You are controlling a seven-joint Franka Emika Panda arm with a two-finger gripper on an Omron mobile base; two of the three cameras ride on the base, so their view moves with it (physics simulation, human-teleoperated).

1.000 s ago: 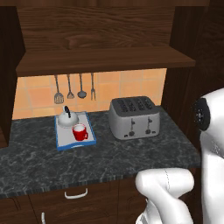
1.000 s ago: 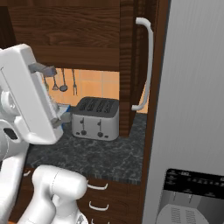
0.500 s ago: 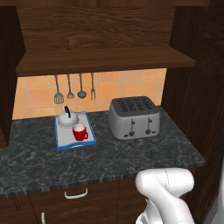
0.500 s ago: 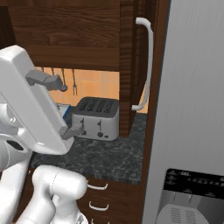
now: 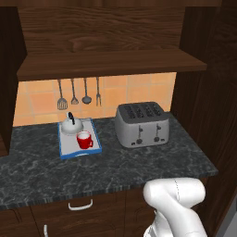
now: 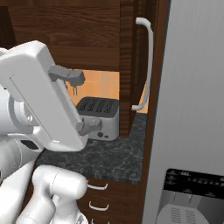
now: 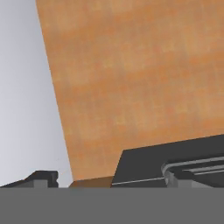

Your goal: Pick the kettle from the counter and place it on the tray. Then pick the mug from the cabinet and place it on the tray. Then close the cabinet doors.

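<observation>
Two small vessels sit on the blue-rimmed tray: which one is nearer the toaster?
The small bright red mug; the white dome-shaped kettle sits behind it, toward the tray's back-left corner, farther from the silver toaster.

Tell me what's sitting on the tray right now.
On the tray sit the kettle toward the back and the red mug in front of it, near the tray's right side. The tray floor beneath them is covered; the rest looks bare.
</observation>
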